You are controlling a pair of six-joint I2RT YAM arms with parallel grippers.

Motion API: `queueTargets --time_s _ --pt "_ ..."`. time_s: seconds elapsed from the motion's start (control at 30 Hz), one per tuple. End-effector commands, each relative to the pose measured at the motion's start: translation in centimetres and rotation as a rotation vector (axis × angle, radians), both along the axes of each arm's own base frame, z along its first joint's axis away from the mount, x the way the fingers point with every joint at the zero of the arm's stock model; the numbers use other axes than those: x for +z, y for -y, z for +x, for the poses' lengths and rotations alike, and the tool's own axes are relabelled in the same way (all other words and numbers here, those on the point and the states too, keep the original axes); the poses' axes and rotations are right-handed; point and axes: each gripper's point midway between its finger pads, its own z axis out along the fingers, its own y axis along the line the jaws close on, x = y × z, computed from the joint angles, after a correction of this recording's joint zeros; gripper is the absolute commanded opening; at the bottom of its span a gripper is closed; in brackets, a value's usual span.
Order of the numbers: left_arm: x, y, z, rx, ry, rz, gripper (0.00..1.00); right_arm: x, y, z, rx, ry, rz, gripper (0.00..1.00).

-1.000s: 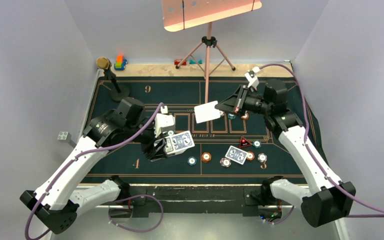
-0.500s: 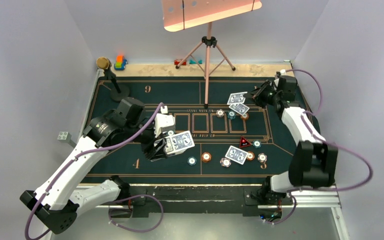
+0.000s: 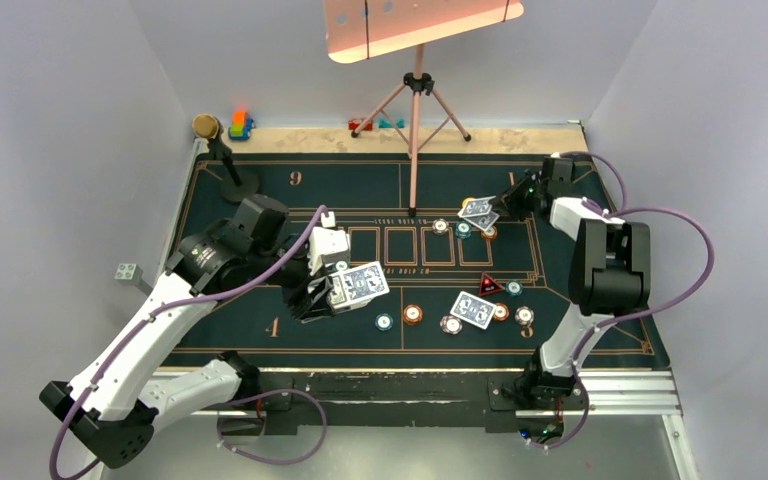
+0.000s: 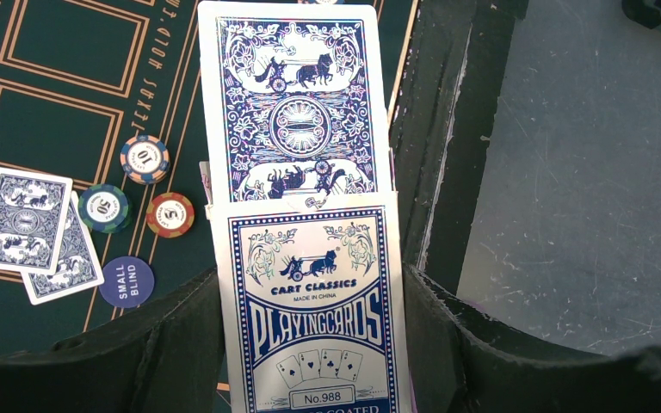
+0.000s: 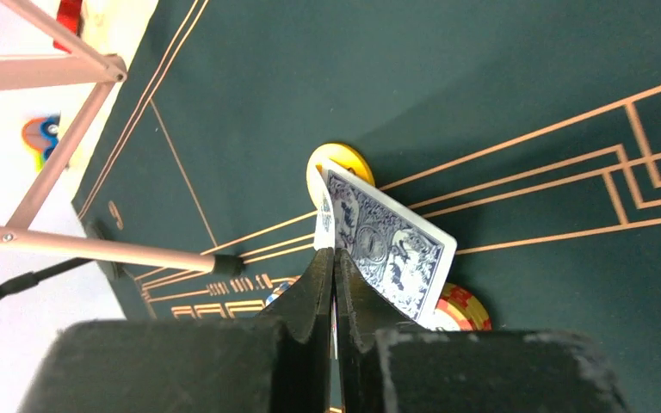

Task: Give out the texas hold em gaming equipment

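gripping the card pack (image 4: 310,318) between left fingers (image 4: 163,344); pinching a blue-backed card (image 5: 387,245) in tight right fingers (image 5: 310,288), by the yellow disc (image 5: 344,159).

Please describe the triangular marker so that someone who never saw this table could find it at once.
Look at the dark green mat, its right half, toward the near edge. There a row of round chips runs beside face-down cards. Just beyond those cards lies the marker: the only triangular piece, red with black.
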Motion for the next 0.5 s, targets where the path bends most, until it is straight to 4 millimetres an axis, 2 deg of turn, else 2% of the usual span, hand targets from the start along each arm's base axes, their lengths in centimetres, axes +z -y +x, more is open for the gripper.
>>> queueTargets --time_s 0.0,0.07,0.2,0.4,0.47 --pt "2.1 0.4 0.4 -0.018 0.069 -0.053 0.00 1.9 1.1 1.5 -0.004 0.045 -0.104 0.14" --pt "2.0 0.4 0.4 -0.019 0.066 -0.051 0.00 1.9 1.6 0.9 -0.013 0.018 -0.148 0.35" --pt "2.1 0.4 0.4 -0.018 0.068 -0.051 0.00 3.8 1.8 -0.4 -0.027 0.024 -0.188 0.54" --pt "2.2 0.5 0.4 -0.020 0.070 -0.055 0.00 9.9 0.2 -2.7 -0.022 0.106 -0.250 0.67" --pt "2.3 0.5 0.5 -0.019 0.073 -0.055 0.00 11.9 -1.7 -3.8 0.023 0.148 -0.256 0.69"
